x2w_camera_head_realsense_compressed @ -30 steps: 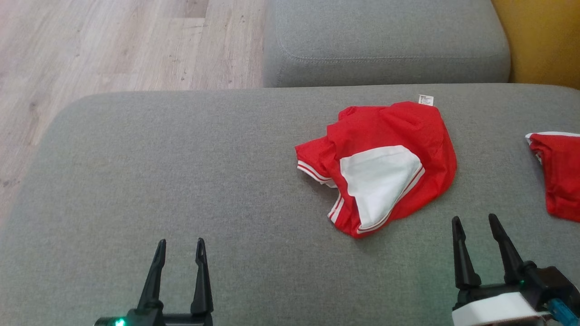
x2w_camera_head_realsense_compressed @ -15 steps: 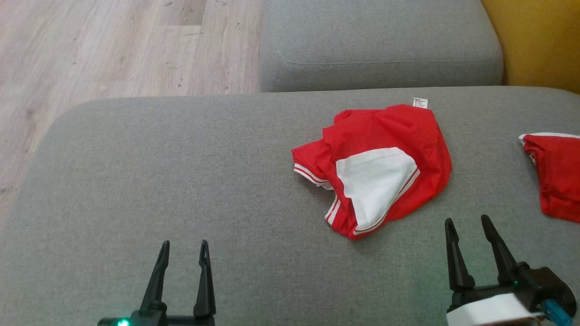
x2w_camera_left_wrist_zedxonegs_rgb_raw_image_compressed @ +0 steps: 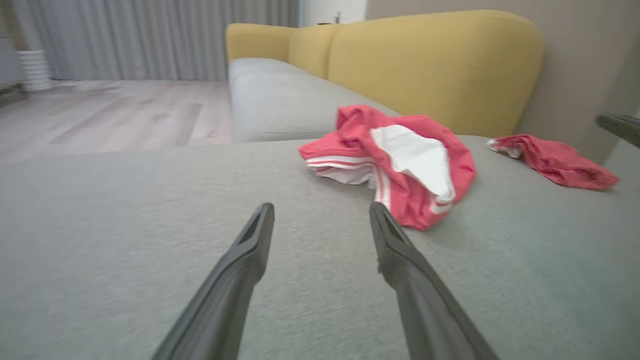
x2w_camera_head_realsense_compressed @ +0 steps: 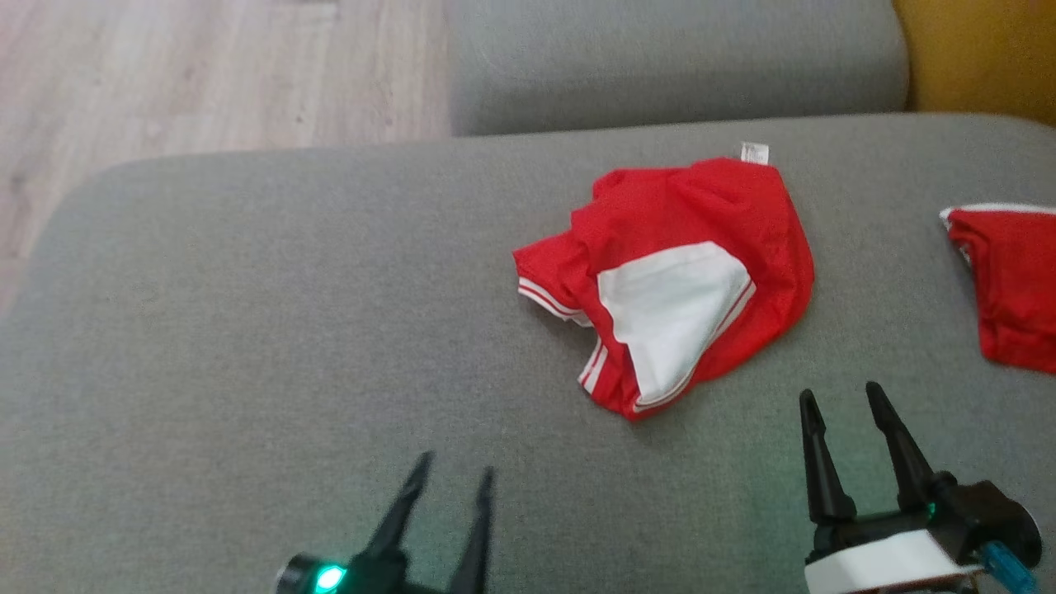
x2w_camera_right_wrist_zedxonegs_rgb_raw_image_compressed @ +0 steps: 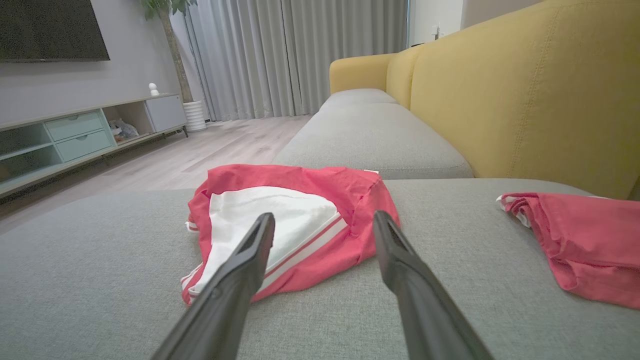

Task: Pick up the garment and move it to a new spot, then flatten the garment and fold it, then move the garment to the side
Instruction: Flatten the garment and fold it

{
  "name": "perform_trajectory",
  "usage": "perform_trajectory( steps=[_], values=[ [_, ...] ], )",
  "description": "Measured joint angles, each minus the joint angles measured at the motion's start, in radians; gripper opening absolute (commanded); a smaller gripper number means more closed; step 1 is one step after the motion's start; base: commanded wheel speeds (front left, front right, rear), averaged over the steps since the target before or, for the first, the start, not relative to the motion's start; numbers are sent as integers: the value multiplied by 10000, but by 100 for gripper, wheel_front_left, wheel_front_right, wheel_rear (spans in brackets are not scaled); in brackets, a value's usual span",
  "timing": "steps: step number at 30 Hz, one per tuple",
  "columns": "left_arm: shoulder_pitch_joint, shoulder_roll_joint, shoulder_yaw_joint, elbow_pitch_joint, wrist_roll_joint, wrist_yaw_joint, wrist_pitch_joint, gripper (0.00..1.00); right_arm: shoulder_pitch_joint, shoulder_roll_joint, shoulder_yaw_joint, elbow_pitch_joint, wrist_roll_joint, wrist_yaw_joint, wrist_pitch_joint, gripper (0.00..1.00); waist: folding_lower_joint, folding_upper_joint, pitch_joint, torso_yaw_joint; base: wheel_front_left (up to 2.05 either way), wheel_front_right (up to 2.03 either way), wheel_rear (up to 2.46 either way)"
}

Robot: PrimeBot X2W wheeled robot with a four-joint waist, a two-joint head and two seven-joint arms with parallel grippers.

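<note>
The garment (x2w_camera_head_realsense_compressed: 726, 214), red with a white panel (x2w_camera_head_realsense_compressed: 668, 305), lay crumpled on the grey sofa seat (x2w_camera_head_realsense_compressed: 247, 289), right of the middle in the head view. It sat just ahead of the right end effector (x2w_camera_head_realsense_compressed: 839, 393), not touching it. That end effector held nothing, its fingers apart above the seat. The left end effector (x2w_camera_head_realsense_compressed: 456, 466), farther from the cloth, was likewise empty with its fingers apart. A second red piece (x2w_camera_head_realsense_compressed: 1006, 280) lay well apart toward the right edge.

The cloth looked thin, light and limp. It would likely sag from any pinch, and its folds would shift as it rose. It did not look fragile, though a single layer might slide out from between narrow fingers.

For the lift, a raised fold seemed the safest hold, because the fingers would close on several layers at once. The near corner (x2w_camera_head_realsense_compressed: 631, 408) and the striped hem (x2w_camera_head_realsense_compressed: 549, 297) both stood a little proud of the seat. For flattening, two holds spread along the hem, one per end effector, would probably serve better than one bunch.
</note>
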Motion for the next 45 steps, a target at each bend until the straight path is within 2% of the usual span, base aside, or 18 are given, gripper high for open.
perform_trajectory(
  steps=[11,17,23,24,25,26,32,36,41,45],
  values=[
    [-3366,-13,-2525,2569,132,-911,2,100,-984,-2,203,-366,-178,2,0,100,3,0,1517,-763,0,0,0],
    [-4910,-13,-3254,3868,-165,-895,0,100,-1526,-4,330,-462,-249,0,0,100,4,0,2369,-1280,0,0,0],
    [-5638,-27,-3917,4255,-430,-899,0,100,-1840,-4,376,-472,-184,0,0,100,2,0,2825,-1899,0,0,0],
    [-5711,-23,-3942,4238,-424,-882,0,77,-1853,-4,397,-472,-151,0,0,100,2,0,2858,-1997,0,0,0],
    [-5792,-17,-3979,4215,-382,-796,0,11,-1852,-4,426,-466,-142,0,0,100,2,0,2879,-2090,0,0,0],
    [-5885,-15,-4042,4203,-230,-715,0,0,-1851,-4,454,-460,-140,0,0,100,2,0,2887,-2180,0,0,0],
    [-6125,-19,-4148,3628,-71,-644,-31,0,-1847,-4,525,-443,-67,0,0,100,0,0,2703,-2526,0,0,0],
    [-6741,-13,-4163,3028,-63,-951,-35,0,-1837,-4,535,-445,40,0,0,100,-1,0,2352,-2686,0,0,0],
    [-9476,56,-4071,3009,470,-1348,-42,0,-1833,-4,761,-441,144,0,0,100,-1,0,1890,-2868,0,0,0],
    [-12015,389,-3653,3204,598,-1517,-46,0,-1832,-6,945,-441,209,0,0,100,0,0,1647,-3091,0,0,0]
  ],
)
